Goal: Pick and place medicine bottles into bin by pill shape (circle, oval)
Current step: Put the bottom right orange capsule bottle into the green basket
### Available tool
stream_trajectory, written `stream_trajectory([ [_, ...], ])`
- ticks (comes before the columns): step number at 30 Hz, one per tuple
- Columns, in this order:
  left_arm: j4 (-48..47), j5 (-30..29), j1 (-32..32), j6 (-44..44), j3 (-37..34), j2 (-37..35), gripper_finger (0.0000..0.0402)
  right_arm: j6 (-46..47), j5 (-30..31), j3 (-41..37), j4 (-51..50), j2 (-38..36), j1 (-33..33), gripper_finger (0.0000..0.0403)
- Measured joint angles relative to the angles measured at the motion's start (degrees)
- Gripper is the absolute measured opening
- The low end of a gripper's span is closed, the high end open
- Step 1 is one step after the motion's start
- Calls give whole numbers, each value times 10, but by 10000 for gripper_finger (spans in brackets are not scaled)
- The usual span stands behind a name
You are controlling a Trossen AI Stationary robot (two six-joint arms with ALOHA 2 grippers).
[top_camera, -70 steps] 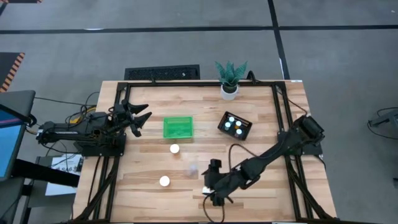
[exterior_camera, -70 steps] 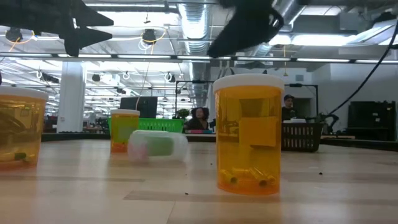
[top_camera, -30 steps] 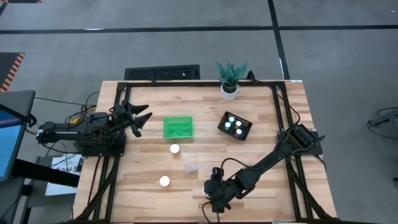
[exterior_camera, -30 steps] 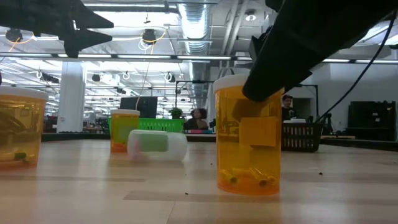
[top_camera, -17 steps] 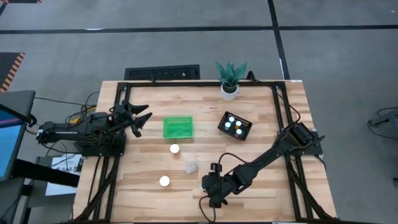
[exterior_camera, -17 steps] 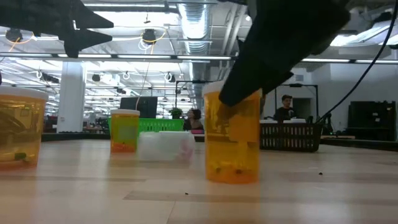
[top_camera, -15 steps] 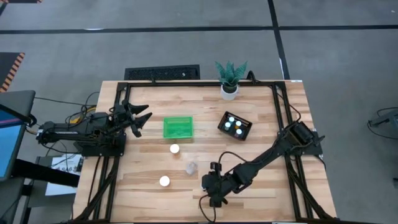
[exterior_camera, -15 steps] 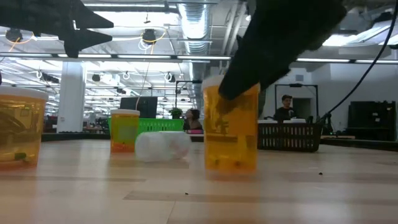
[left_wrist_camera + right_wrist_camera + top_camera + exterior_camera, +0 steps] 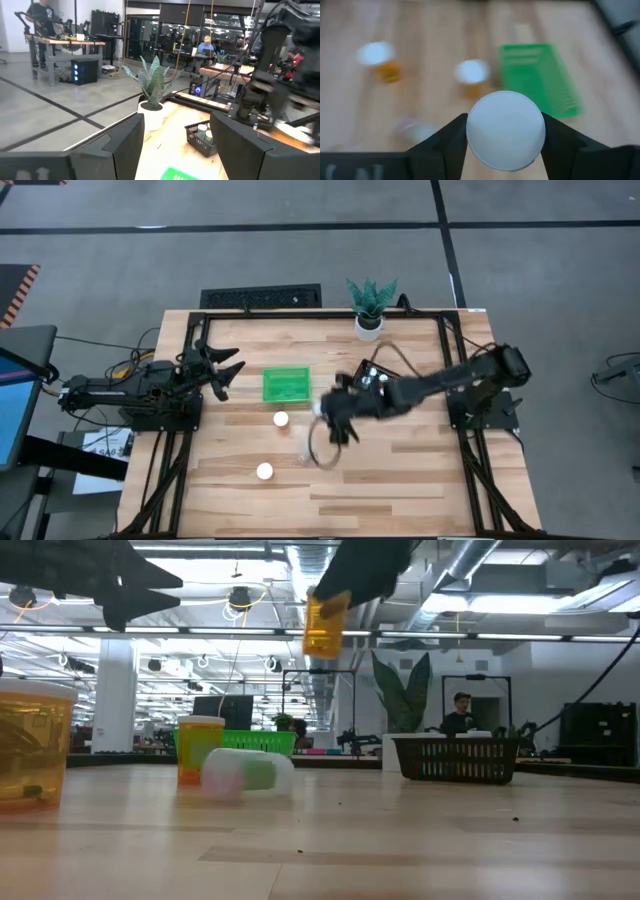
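You are looking at the right gripper (image 9: 505,145) with its jaws closed on a medicine bottle (image 9: 505,131); the bottle's white cap is sitting squarely between the two fingers (image 9: 447,140), one finger pressing on each side. In the low view this held bottle (image 9: 324,624) is hanging in the air, well above the table (image 9: 420,840), with its orange body showing under the dark gripper.

Taking the green bin (image 9: 286,385) as your landmark, the right gripper (image 9: 330,412) is hovering just beside it, on the side toward the black basket (image 9: 378,382). An upright bottle (image 9: 281,420) is standing near the bin's front edge, and another upright bottle (image 9: 264,471) is standing farther from the bin, toward the table's front. A bottle on its side (image 9: 248,773) is lying to the right of them both, pale and greenish. The black basket is holding several white-capped bottles. The potted plant (image 9: 370,307) is standing behind the basket.

The left gripper (image 9: 222,368) is waiting beside the bin on the far side from the basket, with jaws spread wide and holding nothing.
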Motion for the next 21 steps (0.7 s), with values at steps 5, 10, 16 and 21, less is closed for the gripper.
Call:
stream_trajectory([
  [5,0,-17,0,7,0,0,220,-75,-57,0,45,8,-92,211],
  [10,0,-38,0,24,0,0,220,-99,-143,3,109,54,-161,229],
  [16,-10,-63,0,31,0,0,220,-121,-182,46,105,123,-197,224],
  [21,-12,-64,0,31,0,0,220,-154,-186,108,77,174,-198,223],
])
